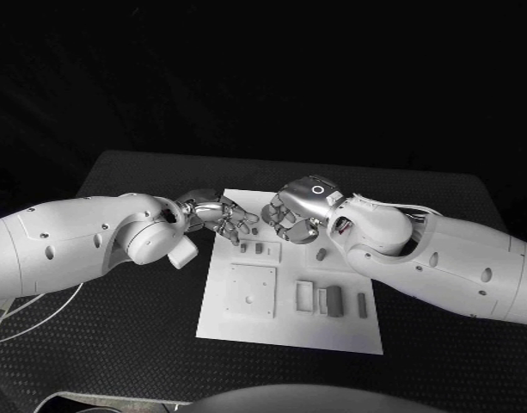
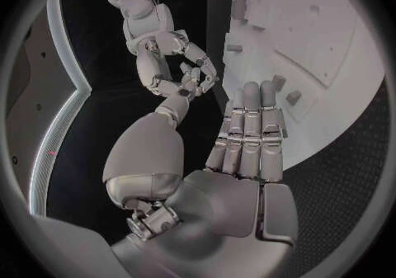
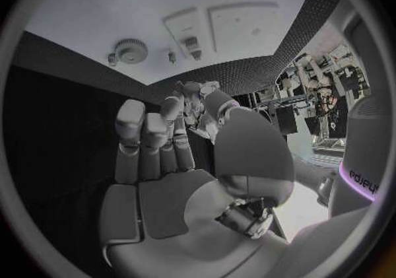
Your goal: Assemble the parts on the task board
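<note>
Head view: the white rectangular task board [image 1: 291, 337] lies in the middle of the black textured table [image 1: 114, 344], and both silver hands meet over its far edge, at about 12 o'clock of the board. The left hand [image 1: 220, 217] reaches in from 9 o'clock, its fingers [image 1: 241, 225] curled above the board's far left corner. The right hand [image 1: 298, 206] comes from 3 o'clock, bent down just beside the left one.

Small grey parts lie on the board: a square plate [image 1: 252, 291] toward 8 o'clock, upright rectangular blocks [image 1: 319, 298] near the middle, and smaller pieces [image 1: 263, 250] close under the hands.

In the left wrist view the left hand's fingers [image 2: 250, 129] lie straight and together, with nothing in them, over the board's edge [image 2: 330, 139]; the right hand [image 2: 169, 67] curls in beyond. In the right wrist view the right hand's fingers [image 3: 152, 139] stand loosely raised; I cannot tell whether they pinch anything.
</note>
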You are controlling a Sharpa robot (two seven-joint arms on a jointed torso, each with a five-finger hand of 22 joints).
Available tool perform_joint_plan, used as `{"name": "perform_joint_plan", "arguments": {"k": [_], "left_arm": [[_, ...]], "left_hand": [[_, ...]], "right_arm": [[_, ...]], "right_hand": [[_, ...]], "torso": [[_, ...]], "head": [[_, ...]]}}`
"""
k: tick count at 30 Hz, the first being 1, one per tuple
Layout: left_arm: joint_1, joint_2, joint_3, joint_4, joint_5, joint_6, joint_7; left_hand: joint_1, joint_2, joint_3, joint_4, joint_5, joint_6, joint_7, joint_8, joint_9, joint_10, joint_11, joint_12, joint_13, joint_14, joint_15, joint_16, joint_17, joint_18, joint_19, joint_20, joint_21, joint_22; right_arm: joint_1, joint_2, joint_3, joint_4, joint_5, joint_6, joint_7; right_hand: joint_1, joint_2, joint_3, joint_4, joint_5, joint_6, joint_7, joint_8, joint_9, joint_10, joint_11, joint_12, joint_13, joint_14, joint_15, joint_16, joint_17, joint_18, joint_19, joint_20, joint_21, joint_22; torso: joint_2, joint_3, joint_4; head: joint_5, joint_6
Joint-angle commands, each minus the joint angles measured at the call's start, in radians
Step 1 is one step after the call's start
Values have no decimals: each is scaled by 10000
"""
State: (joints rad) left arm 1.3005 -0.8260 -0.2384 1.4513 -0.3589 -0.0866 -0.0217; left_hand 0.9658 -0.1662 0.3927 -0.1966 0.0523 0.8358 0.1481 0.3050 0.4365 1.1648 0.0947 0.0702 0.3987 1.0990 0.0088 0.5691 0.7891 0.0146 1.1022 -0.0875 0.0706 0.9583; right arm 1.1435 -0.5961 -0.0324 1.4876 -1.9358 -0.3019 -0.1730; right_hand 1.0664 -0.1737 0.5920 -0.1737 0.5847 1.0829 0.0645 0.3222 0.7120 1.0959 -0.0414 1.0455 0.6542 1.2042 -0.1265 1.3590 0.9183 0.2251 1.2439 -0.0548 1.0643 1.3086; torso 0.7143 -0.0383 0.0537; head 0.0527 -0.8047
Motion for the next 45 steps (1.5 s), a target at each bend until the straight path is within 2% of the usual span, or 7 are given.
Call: {"name": "perform_joint_plan", "arguments": {"k": [1,8,13,26,45], "left_arm": [[4,68,6,66,745,-76,214],[3,224,7,84,745,-28,214],[3,285,7,113,659,82,53],[3,345,7,208,40,706,-464],[4,374,8,173,204,469,-372]], "left_hand": [[-88,62,-48,-43,-31,-66,-32,-69,-17,-93,-7,-45,-22,-48,19,-45,19,-19,-70,9,-29,-22],[-89,114,-64,-84,-31,-86,-32,-75,-15,-137,-10,-43,-39,-49,22,-57,34,-18,-73,12,-27,-41],[-46,241,-53,-142,-31,-40,-19,-44,2,-134,-16,-23,-47,-50,25,-72,56,-18,-72,16,-22,-61],[29,515,-43,-276,-28,246,76,103,61,48,7,59,-25,-38,29,-98,137,-26,-68,23,-6,-92],[59,664,-24,-317,-23,279,58,104,52,78,-9,43,-31,-19,23,-103,180,-31,-52,20,4,-97]], "right_arm": [[-3,28,6,5,34,50,21],[-3,61,6,18,40,53,26],[-3,85,9,14,44,54,32],[-3,123,23,8,54,66,36],[-2,150,28,52,113,156,88]], "right_hand": [[23,62,32,13,44,65,36,49,13,71,34,-54,-9,-29,-72,-42,9,367,37,-12,14,111],[23,67,35,15,43,62,38,45,15,71,34,-59,-10,-28,-74,-46,11,367,39,-13,12,110],[23,66,36,15,43,58,39,42,16,71,35,-64,-11,-28,-75,-49,12,367,39,-15,10,109],[29,65,42,11,42,52,41,35,19,69,37,-74,-13,-28,-78,-57,15,367,39,-19,5,107],[30,58,46,7,40,38,47,22,23,61,41,-91,-15,-32,-80,-71,20,367,35,-25,-6,103]], "torso": [[5,0,-3],[1,3,2],[5,5,2],[3,0,3],[4,2,1]], "head": [[-7,-8],[-13,-26],[-16,-34],[-38,-50],[-34,-77]]}}
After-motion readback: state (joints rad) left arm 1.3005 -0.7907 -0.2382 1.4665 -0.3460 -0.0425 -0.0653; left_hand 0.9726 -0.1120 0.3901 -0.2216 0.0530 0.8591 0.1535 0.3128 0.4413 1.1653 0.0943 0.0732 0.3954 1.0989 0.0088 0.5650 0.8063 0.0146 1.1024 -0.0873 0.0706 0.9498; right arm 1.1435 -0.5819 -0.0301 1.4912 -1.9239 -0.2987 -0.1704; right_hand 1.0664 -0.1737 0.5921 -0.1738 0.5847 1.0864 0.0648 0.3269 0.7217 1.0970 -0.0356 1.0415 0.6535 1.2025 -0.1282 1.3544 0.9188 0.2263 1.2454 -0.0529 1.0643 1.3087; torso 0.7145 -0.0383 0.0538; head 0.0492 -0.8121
